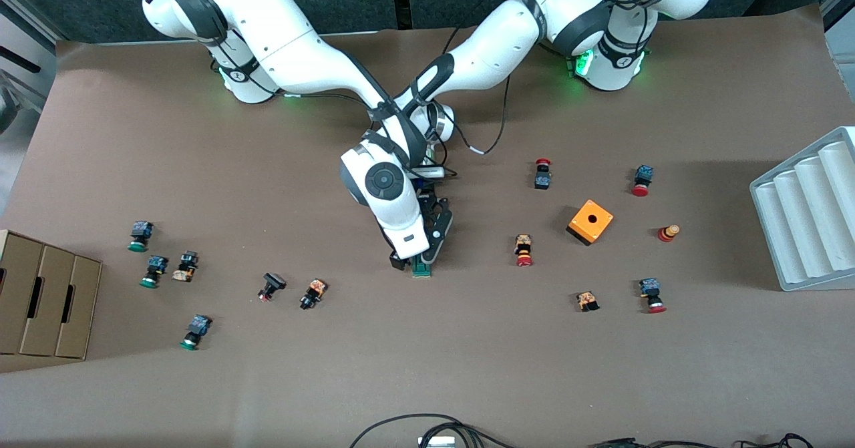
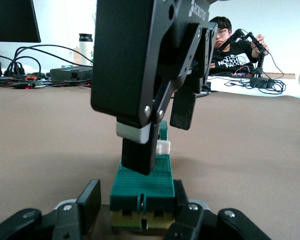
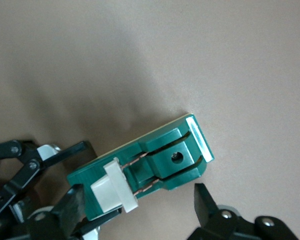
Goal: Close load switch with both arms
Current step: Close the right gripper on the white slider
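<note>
The dark-green load switch (image 1: 422, 269) lies flat on the brown table, mid-table. Its white handle (image 3: 112, 190) stands up near one end. My left gripper (image 2: 137, 205) is low at the switch's end farther from the front camera. Its fingers are open either side of that end; one touches the switch and the other shows a small gap. My right gripper (image 3: 137, 210) is open above the switch and straddles the handle. In the left wrist view, one right finger (image 2: 137, 150) rests on the switch's top beside the handle (image 2: 163, 147). Both grippers overlap above the switch in the front view.
An orange cube box (image 1: 590, 221) and several red-capped push buttons (image 1: 524, 250) lie toward the left arm's end. Several green-capped buttons (image 1: 148, 271) and a cardboard box (image 1: 47, 301) lie toward the right arm's end. A grey ribbed tray (image 1: 808, 214) sits at the table edge.
</note>
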